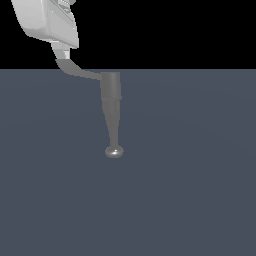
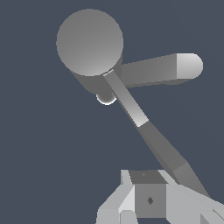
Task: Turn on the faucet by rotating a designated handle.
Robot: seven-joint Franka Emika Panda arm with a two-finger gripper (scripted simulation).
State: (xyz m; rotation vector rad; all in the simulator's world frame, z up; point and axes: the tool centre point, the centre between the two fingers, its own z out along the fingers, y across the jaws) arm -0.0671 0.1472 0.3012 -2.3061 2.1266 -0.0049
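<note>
The faucet is a dull grey tapering column that ends in a small shiny knob. The handle, a thin curved lever, sticks out from its wide end toward the exterior view's left. My white gripper hangs right over the handle's tip, fingertips touching or almost touching it. In the wrist view the faucet's round wide end faces me. The flat handle runs from it to beside my gripper. The fingers are shut together, and the handle lies against their outer side, not between them.
A thicker grey bar with a pale rounded end also sticks out sideways from the faucet's wide end in the wrist view. The faucet stands on a plain dark blue-grey floor. Nothing else is in view.
</note>
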